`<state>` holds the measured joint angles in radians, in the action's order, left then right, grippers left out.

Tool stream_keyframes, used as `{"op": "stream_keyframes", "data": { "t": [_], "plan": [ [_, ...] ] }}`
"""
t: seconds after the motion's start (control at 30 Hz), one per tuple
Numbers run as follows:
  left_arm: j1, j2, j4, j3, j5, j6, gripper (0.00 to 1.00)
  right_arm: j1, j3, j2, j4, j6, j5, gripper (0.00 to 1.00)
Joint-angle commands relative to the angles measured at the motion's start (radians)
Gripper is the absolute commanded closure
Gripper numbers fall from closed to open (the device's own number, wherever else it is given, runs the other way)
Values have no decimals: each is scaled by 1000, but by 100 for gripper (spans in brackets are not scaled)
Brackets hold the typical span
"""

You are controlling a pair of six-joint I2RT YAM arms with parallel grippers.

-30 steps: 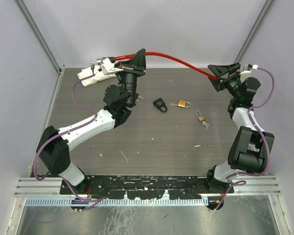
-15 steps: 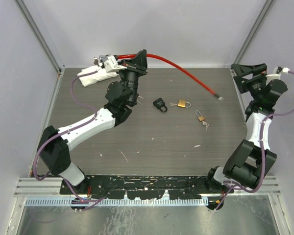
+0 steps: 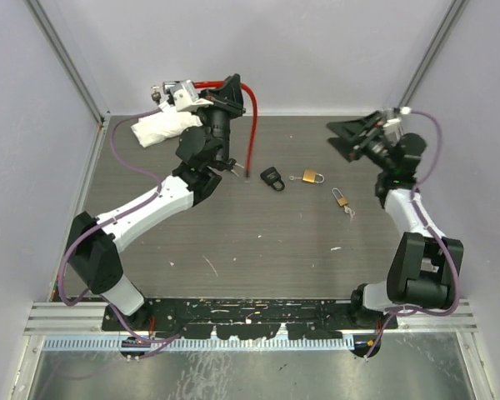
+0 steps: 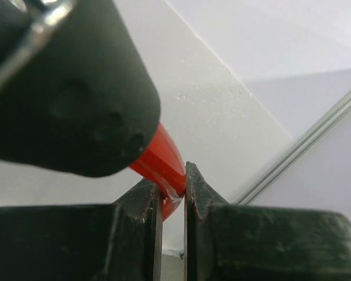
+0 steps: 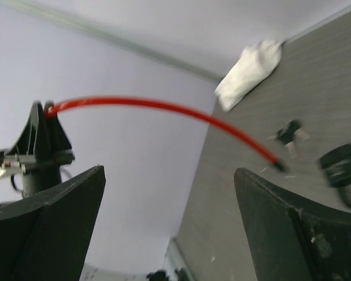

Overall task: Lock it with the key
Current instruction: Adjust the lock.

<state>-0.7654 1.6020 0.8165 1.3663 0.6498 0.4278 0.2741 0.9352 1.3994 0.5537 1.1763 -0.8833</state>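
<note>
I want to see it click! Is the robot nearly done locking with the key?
Not nearly; nothing looks locked. In hand: the left gripper is shut on the red coated cable, its free end dangling near the small black lock. The right gripper is open and empty. Left: the larger brass padlock and smaller brass padlock lie untouched on the table; no key is held.

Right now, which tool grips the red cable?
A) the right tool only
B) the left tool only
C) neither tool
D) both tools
B: the left tool is shut on the red cable, while the right tool stands open and empty, apart from it.
</note>
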Motion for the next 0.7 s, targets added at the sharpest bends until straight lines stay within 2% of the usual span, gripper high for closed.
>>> {"op": "stream_keyframes", "data": {
  "t": [0.0, 0.1, 0.23, 0.37, 0.43, 0.53, 0.6, 0.67],
  "plan": [
    [-5, -5, 74, 107, -37, -2, 100, -176, -86, 25, 372, 256, -43, 4],
    [-4, 9, 64, 147, -54, -4, 100, -262, -138, 43, 434, 279, 9, 5],
    [-5, 39, 88, 183, -78, 68, 100, -273, -244, 78, 664, 529, 194, 9],
    [-13, 83, 99, 226, -94, 133, 100, -280, -181, 104, 680, 660, 241, 10],
    [-19, 101, 100, 249, -101, 156, 100, -293, -153, 58, 548, 667, 272, 10],
    [-38, 122, 104, 272, -108, 180, 100, -328, -56, 8, 218, 573, 346, 8],
    [-52, 132, 116, 284, -108, 171, 100, -353, 1, 23, 123, 571, 349, 7],
    [-60, 141, 119, 296, -109, 156, 100, -372, 12, 56, 152, 655, 325, 8]
  ]
}}
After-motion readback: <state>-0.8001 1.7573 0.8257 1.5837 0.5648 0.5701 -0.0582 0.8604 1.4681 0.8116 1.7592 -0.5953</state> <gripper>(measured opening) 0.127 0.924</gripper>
